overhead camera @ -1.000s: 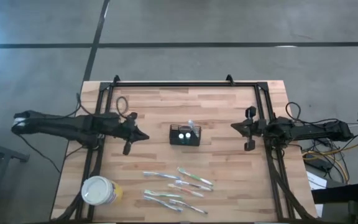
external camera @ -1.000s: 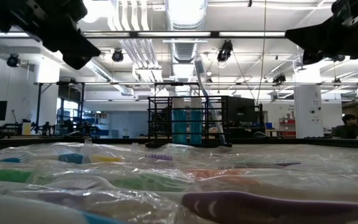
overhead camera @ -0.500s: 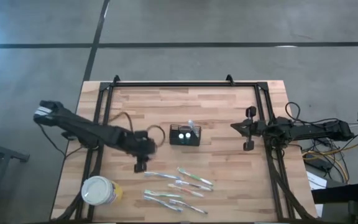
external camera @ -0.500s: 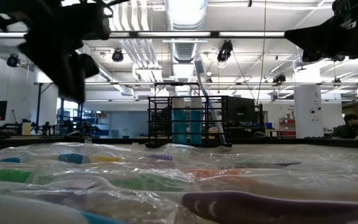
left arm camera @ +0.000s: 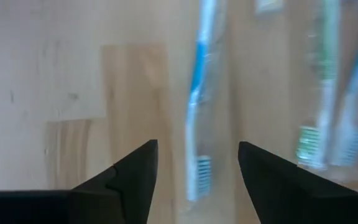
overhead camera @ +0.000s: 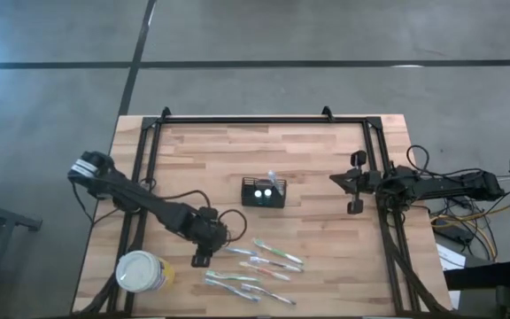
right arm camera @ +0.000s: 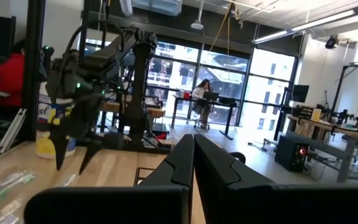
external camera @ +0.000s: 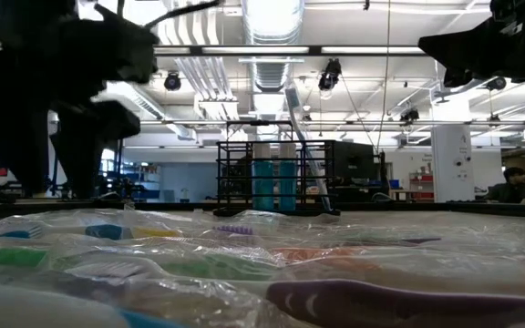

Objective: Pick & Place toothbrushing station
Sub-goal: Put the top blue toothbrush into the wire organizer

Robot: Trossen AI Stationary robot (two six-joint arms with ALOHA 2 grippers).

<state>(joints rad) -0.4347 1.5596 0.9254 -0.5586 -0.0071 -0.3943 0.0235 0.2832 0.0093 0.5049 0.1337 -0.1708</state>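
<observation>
The toothbrushing station (overhead camera: 264, 192), a small black mesh caddy, stands mid-table; a wrapped toothbrush (external camera: 304, 146) leans out of it. Several wrapped toothbrushes (overhead camera: 257, 264) lie flat on the wood near the front edge. My left gripper (overhead camera: 204, 255) hangs open at their left end, fingers pointing down. In the left wrist view a blue-handled toothbrush (left arm camera: 195, 124) lies on the table below the gap between the fingers, untouched. My right gripper (overhead camera: 354, 186) waits shut at the right, clear of everything.
A round white tub with a yellow label (overhead camera: 142, 272) stands at the front left corner, close to my left arm. A black metal frame (overhead camera: 264, 120) runs round the table's edges. Bare wood lies behind the caddy.
My left gripper has swung from beside the caddy's left toward the near edge, dropped down to the left end of the toothbrushes, and opened. The toothbrushes and the caddy have stayed put.
</observation>
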